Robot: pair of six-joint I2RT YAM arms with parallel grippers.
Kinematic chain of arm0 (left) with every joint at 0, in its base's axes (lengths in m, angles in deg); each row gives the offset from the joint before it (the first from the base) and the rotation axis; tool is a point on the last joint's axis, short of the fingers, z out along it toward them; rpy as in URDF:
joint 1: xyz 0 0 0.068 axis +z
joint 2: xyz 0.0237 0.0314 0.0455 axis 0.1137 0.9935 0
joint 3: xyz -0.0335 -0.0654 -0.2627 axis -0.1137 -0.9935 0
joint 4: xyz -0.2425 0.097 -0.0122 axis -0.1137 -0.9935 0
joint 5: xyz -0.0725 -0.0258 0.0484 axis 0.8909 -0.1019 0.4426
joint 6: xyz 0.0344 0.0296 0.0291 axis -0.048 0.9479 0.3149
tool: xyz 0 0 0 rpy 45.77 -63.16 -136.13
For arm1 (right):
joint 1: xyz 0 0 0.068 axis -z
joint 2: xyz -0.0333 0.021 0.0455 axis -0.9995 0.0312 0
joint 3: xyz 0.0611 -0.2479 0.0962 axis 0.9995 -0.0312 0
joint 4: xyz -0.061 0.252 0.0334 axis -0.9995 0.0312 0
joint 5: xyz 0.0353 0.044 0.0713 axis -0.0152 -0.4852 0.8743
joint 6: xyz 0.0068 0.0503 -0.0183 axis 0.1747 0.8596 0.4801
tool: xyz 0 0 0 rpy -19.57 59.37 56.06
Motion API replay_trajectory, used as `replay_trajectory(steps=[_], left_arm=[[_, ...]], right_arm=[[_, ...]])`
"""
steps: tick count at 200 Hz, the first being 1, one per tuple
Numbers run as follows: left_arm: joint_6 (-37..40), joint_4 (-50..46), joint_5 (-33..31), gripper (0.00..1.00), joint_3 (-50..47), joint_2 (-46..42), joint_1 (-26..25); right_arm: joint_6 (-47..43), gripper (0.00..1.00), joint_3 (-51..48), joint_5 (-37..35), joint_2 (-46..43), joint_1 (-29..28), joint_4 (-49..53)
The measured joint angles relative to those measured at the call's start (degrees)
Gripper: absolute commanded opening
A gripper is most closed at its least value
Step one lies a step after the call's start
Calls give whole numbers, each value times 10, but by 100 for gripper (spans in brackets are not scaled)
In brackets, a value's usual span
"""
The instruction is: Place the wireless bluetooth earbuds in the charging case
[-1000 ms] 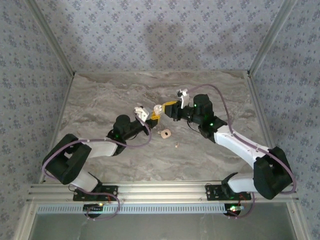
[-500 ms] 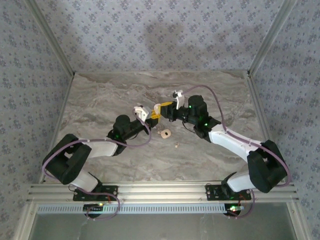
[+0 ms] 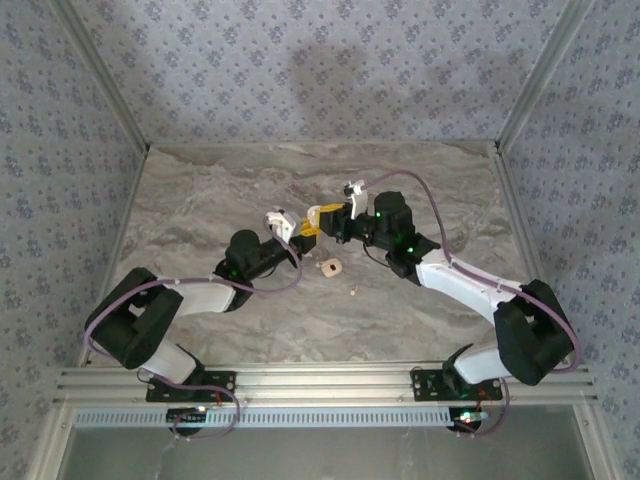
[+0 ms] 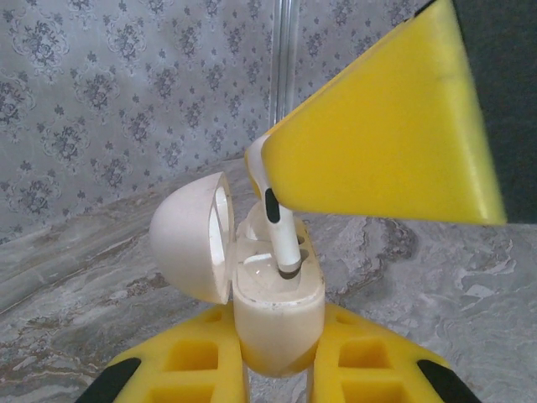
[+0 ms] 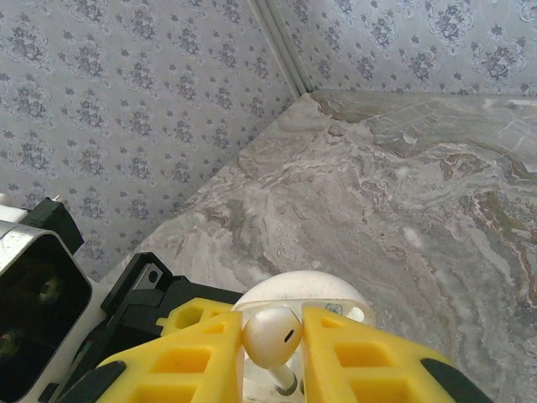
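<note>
Earbuds: one earbud [image 4: 284,243] is pinched in the nearly closed right gripper [image 5: 273,336], its stem tip at the mouth of the one open charging case [image 4: 277,323]. The left gripper [image 4: 277,374] clamps that case upright. One small pale piece [image 3: 353,291] and one peach item [image 3: 329,267] lie on the tabletop [image 3: 220,190].

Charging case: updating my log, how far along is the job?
Done: charging case, lid open, clamped by left gripper. In hand: right gripper holds one earbud, stem just inside, not seated. Left: seat it; a pale speck on the table may be the other earbud.
</note>
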Motion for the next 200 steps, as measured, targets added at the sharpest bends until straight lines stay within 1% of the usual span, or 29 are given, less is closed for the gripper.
replay_trajectory(steps=[32, 47, 155, 200], left_arm=[[0, 0, -4, 17, 0, 0, 0], [0, -1, -5, 17, 0, -1, 0], [1, -15, -12, 17, -2, -16, 0], [2, -18, -15, 17, -2, -17, 0]], right_arm=[[-5, 26, 0, -5, 0, -1, 3], [-7, 28, 0, -7, 0, -1, 3], [-10, 30, 0, -11, 0, -5, 3], [-12, 36, 0, -12, 0, -5, 5]])
